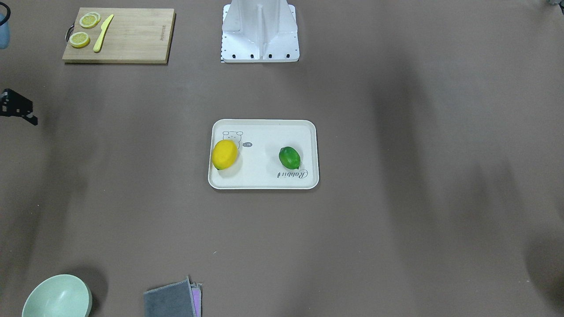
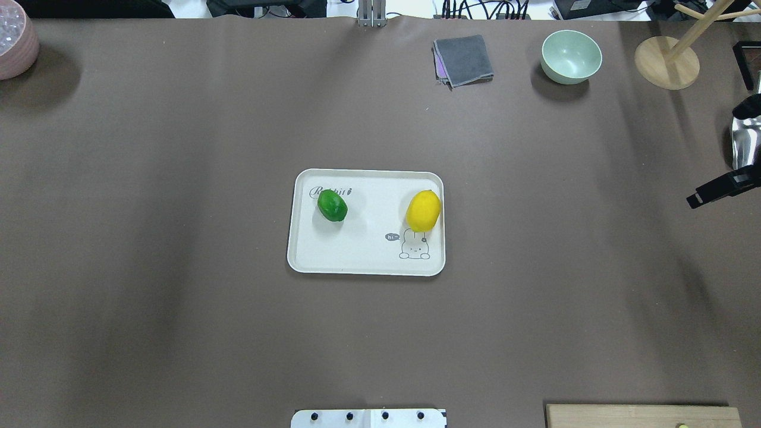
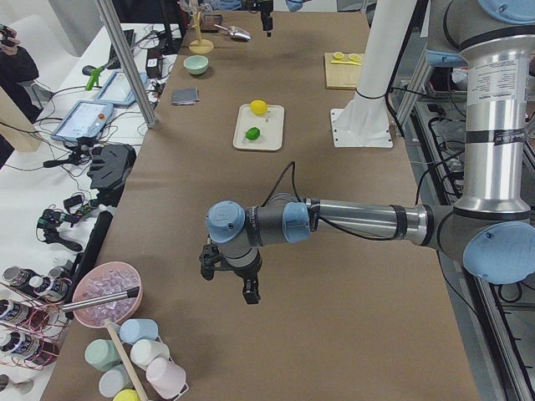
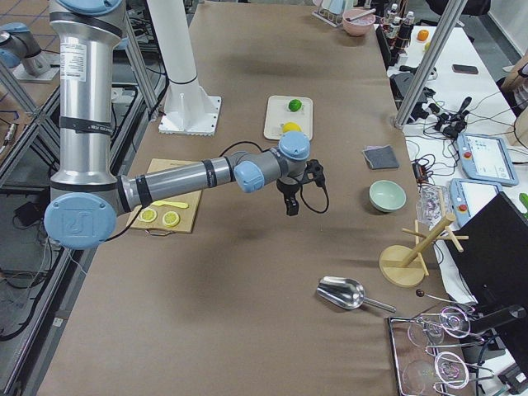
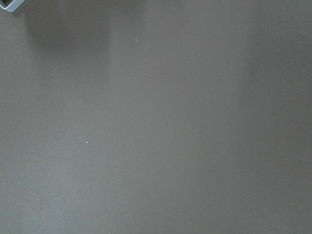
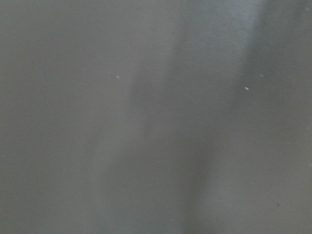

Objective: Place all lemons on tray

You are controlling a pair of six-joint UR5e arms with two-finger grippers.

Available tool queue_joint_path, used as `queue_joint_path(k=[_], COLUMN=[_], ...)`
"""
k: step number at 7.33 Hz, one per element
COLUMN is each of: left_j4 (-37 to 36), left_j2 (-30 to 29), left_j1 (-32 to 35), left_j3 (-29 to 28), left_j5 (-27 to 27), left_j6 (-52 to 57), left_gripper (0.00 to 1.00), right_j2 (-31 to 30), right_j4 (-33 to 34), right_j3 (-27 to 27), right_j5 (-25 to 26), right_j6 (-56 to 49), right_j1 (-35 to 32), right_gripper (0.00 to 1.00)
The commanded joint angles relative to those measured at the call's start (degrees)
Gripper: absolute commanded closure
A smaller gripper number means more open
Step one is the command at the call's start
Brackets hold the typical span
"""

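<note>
The cream-white tray (image 1: 264,180) lies in the middle of the table, also in the overhead view (image 2: 362,264). The yellow lemon (image 1: 224,154) rests on the tray by the bear drawing, close to the rim (image 2: 423,210). The green lemon (image 1: 289,157) rests on the tray by the "Rabbit" script (image 2: 332,205). My right gripper (image 1: 20,109) shows only in part at the table's edge (image 2: 722,187), far from the tray; I cannot tell if it is open. My left gripper (image 3: 238,280) hangs over bare table far from the tray; I cannot tell its state. Both wrist views show only bare table.
A wooden cutting board (image 1: 132,44) with lemon slices (image 1: 89,20) and a yellow knife (image 1: 102,33) lies near the robot base (image 1: 260,33). A green bowl (image 2: 571,56), a grey cloth (image 2: 464,59), a wooden stand (image 2: 666,62) and a pink bowl (image 2: 15,47) line the far edge.
</note>
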State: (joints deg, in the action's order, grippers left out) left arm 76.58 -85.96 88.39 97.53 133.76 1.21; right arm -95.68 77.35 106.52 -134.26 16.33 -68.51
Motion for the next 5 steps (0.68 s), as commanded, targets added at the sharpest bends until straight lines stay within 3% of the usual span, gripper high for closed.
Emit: queue_joint_path(k=[1,4,5], left_j4=[0.06,0.06,0.06], left_j2=[0.44,0.71,0.62], left_j1=[0.02,0.20,0.20], left_j3=[0.03,0.21,0.38], left_j5=[0.01,0.01,0.01], left_j6=[0.37,0.36,0.11], left_gripper=[0.02,0.02,0.02], right_j2=[-1.79,-0.31,-0.21], right_j4=[1.83,16.47,17.39], right_j3=[-2.97,-2.98,-2.98], right_j5=[2.16,2.16,2.16], right_j6=[-0.42,-10.12,-10.44], right_j1=[-6.95,-13.47,-14.71], right_gripper=[0.00,0.00,0.00])
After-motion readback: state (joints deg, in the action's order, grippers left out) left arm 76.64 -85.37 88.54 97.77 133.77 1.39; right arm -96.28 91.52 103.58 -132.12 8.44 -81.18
